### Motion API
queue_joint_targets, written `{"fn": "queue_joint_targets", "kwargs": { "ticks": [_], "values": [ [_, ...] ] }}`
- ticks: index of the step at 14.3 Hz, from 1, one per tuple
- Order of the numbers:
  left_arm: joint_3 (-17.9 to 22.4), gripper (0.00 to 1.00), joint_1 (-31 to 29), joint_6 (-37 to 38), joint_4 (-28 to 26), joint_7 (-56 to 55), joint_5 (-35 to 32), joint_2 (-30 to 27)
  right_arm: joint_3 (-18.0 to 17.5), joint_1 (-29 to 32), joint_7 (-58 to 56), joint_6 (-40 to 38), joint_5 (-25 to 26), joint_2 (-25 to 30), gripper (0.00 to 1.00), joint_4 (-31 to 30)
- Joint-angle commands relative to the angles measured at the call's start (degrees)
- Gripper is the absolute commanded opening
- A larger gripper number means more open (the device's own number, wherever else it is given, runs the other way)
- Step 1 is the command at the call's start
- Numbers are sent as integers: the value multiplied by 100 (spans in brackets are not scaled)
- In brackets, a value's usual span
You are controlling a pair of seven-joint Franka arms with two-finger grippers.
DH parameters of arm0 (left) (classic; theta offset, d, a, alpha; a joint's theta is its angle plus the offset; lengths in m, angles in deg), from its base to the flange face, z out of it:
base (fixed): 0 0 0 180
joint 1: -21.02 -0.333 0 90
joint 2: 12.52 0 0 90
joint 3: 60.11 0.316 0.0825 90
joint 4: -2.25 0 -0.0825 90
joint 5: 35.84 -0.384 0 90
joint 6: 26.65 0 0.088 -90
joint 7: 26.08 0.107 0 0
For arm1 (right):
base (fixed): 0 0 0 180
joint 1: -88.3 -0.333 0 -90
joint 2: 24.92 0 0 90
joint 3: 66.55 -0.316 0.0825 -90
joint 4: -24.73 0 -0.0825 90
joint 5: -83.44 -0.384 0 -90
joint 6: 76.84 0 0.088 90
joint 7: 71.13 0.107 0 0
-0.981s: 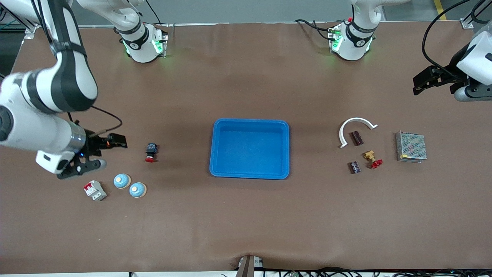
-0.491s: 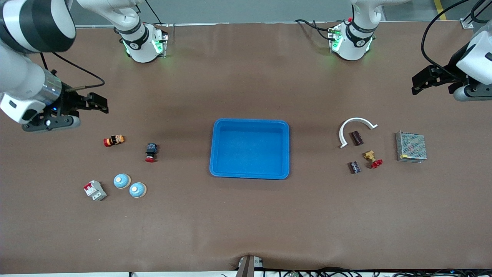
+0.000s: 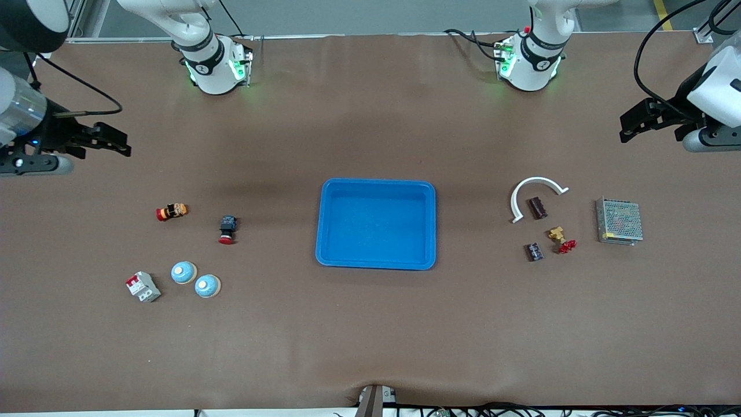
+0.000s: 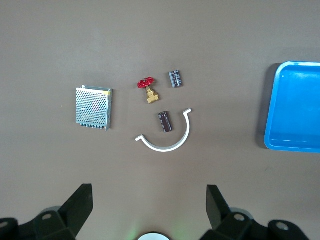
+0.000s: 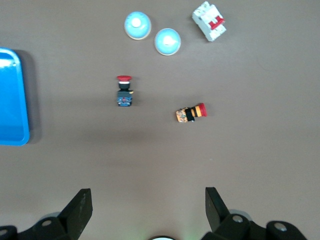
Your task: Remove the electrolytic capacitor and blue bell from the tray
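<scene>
- Two small dark cylindrical capacitors lie toward the left arm's end of the tabletop: one capacitor (image 3: 538, 208) sits inside the curve of a white plastic arc (image 3: 537, 191), the other capacitor (image 3: 534, 252) lies nearer the front camera, just beside a brass valve with a red handle (image 3: 561, 240).
- Two round, dome-shaped pale blue bells (image 3: 184, 272) (image 3: 206, 286) rest side by side toward the right arm's end, next to a white boxy circuit breaker with a red switch (image 3: 142, 286).
- A glossy blue rectangular tray (image 3: 376, 262) with rounded corners stands mid-table between the two groups.
- A perforated metal power supply box (image 3: 619, 220) lies close to the valve, toward the left arm's end.
- Farther from the camera than the bells are a red-capped push button on a dark body (image 3: 227, 229) and an orange-and-red button lying on its side (image 3: 171, 211).
- The left claw (image 3: 634, 123) hangs over bare brown tabletop at its own end, fingers spread apart, holding nothing.
- The right claw (image 3: 110, 140) is also spread apart and empty; a second ago it hung low near the bells, and it has since lifted away toward the table's edge, uncovering the orange button.
</scene>
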Motion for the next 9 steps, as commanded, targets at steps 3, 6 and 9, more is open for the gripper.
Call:
{"fn": "queue_joint_targets", "kwargs": {
  "ticks": [3,6,9],
  "values": [
    [21,100,-12,-25,-102,114,128,-127,-79,145,14,-13,82,144,100,-121],
    [21,100,-3,-25,-93,105,110,-109,-79,127,14,13,90,136,100,-112],
    [21,100,23,-25,117,88,67,57,-88,127,14,39,152,109,100,-121]
  ]
}}
